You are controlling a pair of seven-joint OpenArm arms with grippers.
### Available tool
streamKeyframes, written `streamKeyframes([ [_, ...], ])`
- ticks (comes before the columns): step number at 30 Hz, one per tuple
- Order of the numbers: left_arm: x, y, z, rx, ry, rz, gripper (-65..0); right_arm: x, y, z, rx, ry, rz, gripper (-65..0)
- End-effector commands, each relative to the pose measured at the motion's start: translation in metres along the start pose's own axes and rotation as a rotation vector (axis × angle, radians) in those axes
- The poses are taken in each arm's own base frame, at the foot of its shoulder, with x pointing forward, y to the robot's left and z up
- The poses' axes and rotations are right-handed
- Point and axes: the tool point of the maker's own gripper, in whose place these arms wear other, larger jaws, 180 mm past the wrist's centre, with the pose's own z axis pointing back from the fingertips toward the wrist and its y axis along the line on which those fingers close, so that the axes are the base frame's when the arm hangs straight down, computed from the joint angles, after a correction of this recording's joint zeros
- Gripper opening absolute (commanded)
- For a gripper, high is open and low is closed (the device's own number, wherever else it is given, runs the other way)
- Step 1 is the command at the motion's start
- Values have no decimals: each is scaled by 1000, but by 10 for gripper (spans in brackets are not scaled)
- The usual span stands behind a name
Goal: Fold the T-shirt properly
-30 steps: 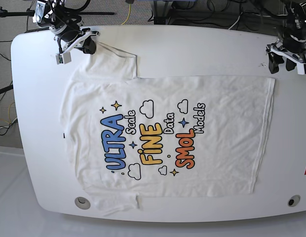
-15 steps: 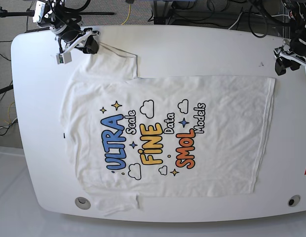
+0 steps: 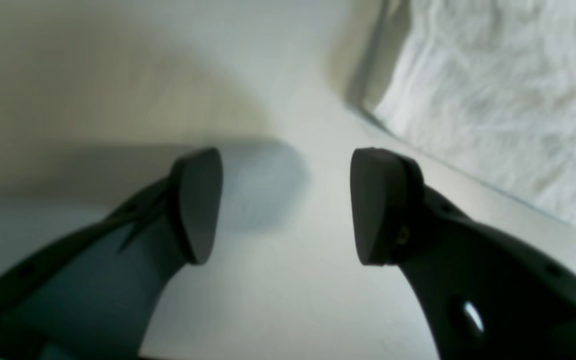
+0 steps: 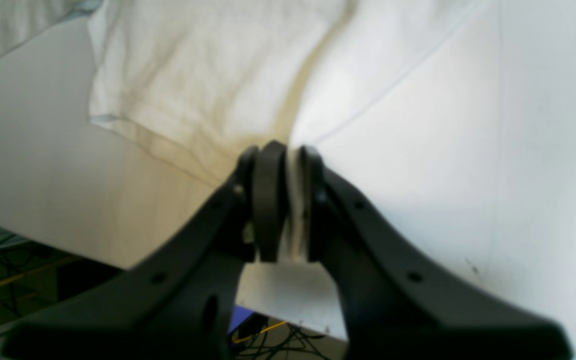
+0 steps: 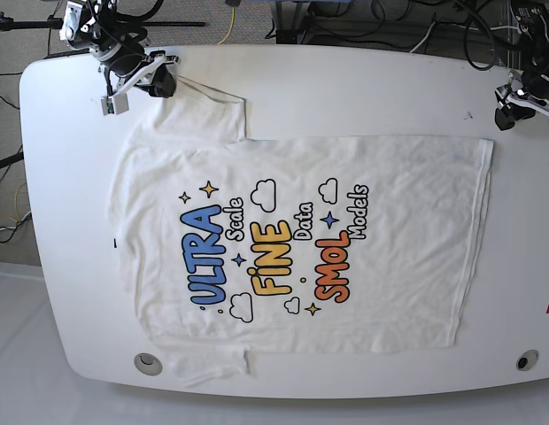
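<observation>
From my remote station, the T-shirt [image 5: 301, 239] lies spread flat and print-up across the white table [image 5: 363, 84], covering most of its middle. Its long axis runs left to right in the base view: collar and shoulders toward the left, hem toward the right, with one sleeve [image 5: 208, 111] reaching to the far edge and the other [image 5: 208, 363] to the near edge. The printed words read sideways, their tops toward the left.

My right gripper [image 4: 280, 200], at the far left corner of the table in the base view, has its fingers pressed together on a thin band of white cloth at the tip of the far sleeve. I judge it holds that sleeve end as the corner from which a first fold would be drawn across the shirt, since the fabric fans away from the pads [image 4: 268, 200] in a taut ridge.

My left gripper [image 3: 285, 205] hangs at the far right edge of the table, its two fingers well apart with nothing between them, only bare tabletop below. The wrist view shows crumpled white cloth [image 3: 508, 100] to the upper right, near but not touching. I read that arm as standing off beside the hem corner [image 5: 487, 143], parted so it can take the matching grip there; the fold itself is not yet begun.
</observation>
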Motion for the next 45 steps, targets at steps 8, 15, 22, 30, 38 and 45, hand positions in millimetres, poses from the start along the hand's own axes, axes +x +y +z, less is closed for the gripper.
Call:
streamKeyframes([
  [8,0,-1,-13,42,2,-53,-286,-4,-3,2,-13,27,10,-593],
  [15,-10,-17,-18,-4,40,-51,-292,-1,2,1,1,9,10,-650],
  [22,-8,-31,-22,-62,49,-41,-277,-2,3,0,2,11,11,-635],
  [30,-7,-39,-24,-91,44,-33,-278,-3,4,-1,3,11,11,-621],
  [38,-16,-50,-30,-106,59,-22,-280,-1,1,1,-2,5,14,-612],
  [45,-25,-58,-33,-118,69,-6,-296,-1,2,0,1,7,17,-622],
])
